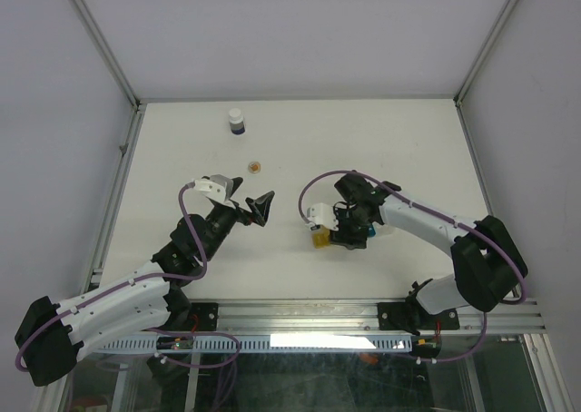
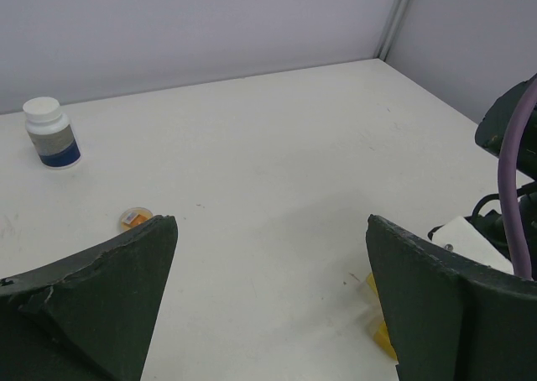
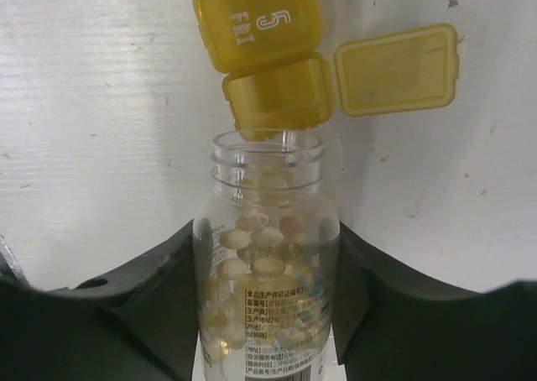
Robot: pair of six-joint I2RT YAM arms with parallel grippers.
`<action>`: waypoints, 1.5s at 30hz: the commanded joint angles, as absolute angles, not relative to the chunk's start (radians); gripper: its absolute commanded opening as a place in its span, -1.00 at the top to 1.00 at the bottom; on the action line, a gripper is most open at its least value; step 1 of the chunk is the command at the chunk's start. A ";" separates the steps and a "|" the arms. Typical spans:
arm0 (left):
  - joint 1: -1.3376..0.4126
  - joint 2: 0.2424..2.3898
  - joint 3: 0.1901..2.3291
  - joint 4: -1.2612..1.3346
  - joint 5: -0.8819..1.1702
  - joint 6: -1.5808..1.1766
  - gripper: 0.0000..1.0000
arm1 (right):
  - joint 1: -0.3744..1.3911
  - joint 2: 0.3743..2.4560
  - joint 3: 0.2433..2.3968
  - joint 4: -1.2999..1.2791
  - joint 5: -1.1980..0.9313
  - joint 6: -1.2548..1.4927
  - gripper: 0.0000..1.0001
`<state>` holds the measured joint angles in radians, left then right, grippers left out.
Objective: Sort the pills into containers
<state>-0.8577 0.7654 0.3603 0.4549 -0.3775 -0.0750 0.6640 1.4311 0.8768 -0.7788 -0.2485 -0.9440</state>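
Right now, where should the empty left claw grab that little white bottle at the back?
Probably grip the white bottle around its round body, just below the cap, coming in level from the near side. It stands upright with nothing touching it, and the open left claw faces that way.

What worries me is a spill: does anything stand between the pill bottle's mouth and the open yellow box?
Nothing visible does. The right gripper holds the pill bottle with its uncapped mouth right at the open yellow box. Its lid is folded clear to one side, and the closed yellow box sits beyond.
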 commanded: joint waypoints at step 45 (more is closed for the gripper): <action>-0.860 0.756 0.357 0.485 -0.396 -0.058 -0.98 | 0.661 1.427 0.899 -0.773 -0.263 -0.907 0.85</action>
<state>-0.8577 0.7650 0.3603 0.4549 -0.3859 -0.0742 0.6506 1.4487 0.8780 -0.7650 -0.2287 -0.9150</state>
